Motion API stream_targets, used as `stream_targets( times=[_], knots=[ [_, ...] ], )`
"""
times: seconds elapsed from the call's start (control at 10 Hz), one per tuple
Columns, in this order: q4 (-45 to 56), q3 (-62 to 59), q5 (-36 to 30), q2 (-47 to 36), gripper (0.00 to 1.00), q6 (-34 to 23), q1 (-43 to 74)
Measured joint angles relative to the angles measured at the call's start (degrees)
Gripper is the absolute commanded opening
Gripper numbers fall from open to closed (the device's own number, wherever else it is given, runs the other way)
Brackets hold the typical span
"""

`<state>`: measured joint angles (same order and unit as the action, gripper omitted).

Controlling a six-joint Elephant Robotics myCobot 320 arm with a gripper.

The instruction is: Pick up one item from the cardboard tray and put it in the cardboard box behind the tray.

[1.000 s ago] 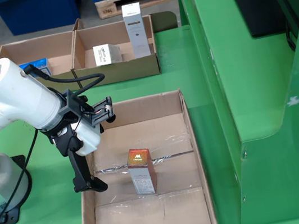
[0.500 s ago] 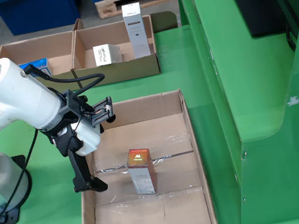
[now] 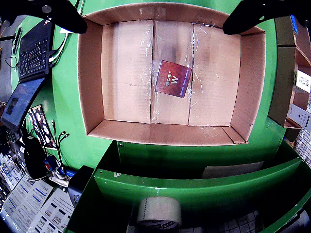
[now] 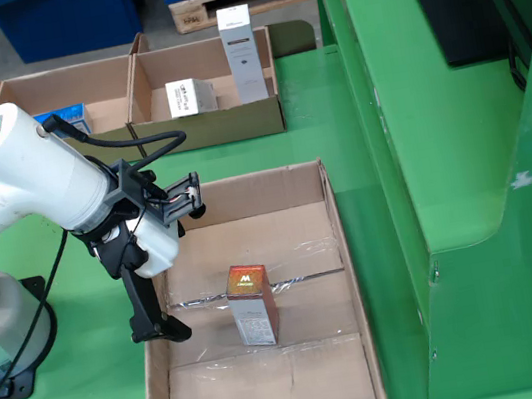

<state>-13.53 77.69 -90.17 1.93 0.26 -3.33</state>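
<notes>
A red and silver carton marked "SECRET W" (image 3: 172, 78) stands near the middle of a shallow open cardboard tray (image 3: 90, 82). In the fixed view the carton (image 4: 251, 303) stands upright in the tray (image 4: 354, 277). My gripper (image 3: 155, 12) is open and empty, with its dark fingers (image 3: 63, 14) spread wide at the top corners of the wrist view. In the fixed view the gripper (image 4: 183, 263) hangs over the tray's left side, left of the carton and apart from it. Behind the tray is a two-compartment cardboard box (image 4: 209, 127).
The box behind holds a tall white carton (image 4: 239, 52), a small white carton (image 4: 189, 97) and a blue item (image 4: 71, 117). A green machine frame (image 4: 457, 129) rises right of the tray. A tape roll (image 3: 158, 212) and a laptop (image 3: 31, 51) show in the wrist view.
</notes>
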Motion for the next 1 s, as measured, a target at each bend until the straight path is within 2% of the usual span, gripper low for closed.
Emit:
stream_targets(
  times=[0.4, 0.7, 1.0],
  knots=[
    [-0.6, 4.1, 0.1, -2.9, 1.00, -1.2, -0.3],
    [0.4, 3.9, -0.6, -3.1, 1.00, -4.7, 0.7],
    [3.5, -3.4, -2.0, 2.4, 1.00, -6.8, 2.6]
  ],
)
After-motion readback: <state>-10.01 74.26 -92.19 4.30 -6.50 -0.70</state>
